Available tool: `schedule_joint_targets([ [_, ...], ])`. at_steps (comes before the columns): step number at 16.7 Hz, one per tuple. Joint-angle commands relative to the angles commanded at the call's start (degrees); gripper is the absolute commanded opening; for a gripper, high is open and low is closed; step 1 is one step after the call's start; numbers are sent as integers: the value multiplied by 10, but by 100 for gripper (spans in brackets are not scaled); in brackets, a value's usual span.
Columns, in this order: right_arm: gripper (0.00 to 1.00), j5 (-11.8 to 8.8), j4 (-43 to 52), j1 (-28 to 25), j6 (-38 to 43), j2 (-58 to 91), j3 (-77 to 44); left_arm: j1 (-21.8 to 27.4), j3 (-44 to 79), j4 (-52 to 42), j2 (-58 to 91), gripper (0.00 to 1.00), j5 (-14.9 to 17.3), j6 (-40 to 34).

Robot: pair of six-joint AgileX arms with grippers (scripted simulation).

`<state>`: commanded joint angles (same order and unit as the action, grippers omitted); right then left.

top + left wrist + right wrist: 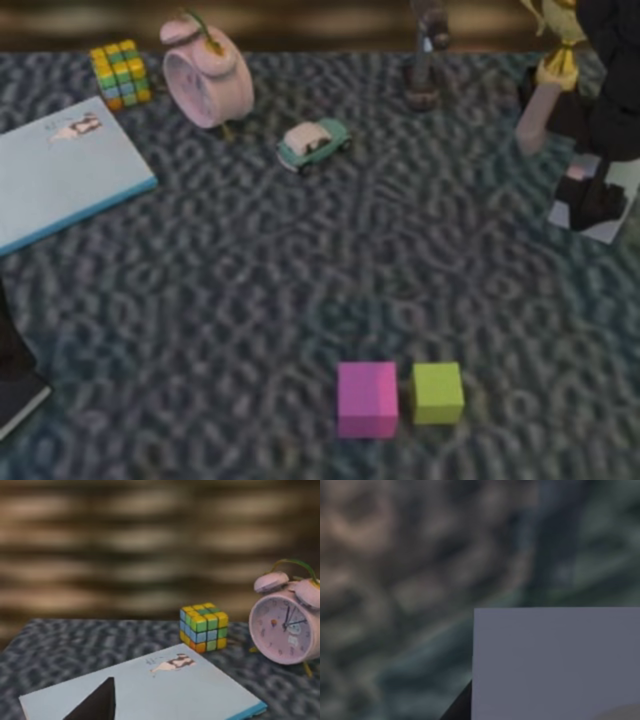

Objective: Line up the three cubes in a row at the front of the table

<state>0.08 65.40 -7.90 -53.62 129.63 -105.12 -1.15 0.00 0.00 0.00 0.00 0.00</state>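
With its fingers seemingly clamped on the lavender cube (pixel 555 662), the right gripper (pixel 590 195) should set it squarely left of the magenta cube (pixel 366 399) and green cube (pixel 438 392), near the desk's (pixel 250 330) front edge.

top cam sits above the desk (pixel 250 300) looking down at a slant, sees basically everything. left wrist cam is low near the desk's left side, facing across the notebook (pixel 165 690) twd the puzzle cube (pixel 204 627) + alarm clock (pixel 285 627), same stuff as top cam's upper left corner. right wrist cam is super close to a pale lavender-white cube (pixel 555 662) w/ blurry desk behind.
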Motion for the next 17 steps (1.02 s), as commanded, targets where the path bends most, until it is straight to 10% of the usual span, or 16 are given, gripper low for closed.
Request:
schedule_joint_targets([
  [8, 0, 0, 14, -37, 19, 16, -25, 0, 0, 0, 0, 100, 0, 0],
  [17, 0, 1, 99, -392, 166, 89, -175, 0, 0, 0, 0, 100, 0, 0],
])
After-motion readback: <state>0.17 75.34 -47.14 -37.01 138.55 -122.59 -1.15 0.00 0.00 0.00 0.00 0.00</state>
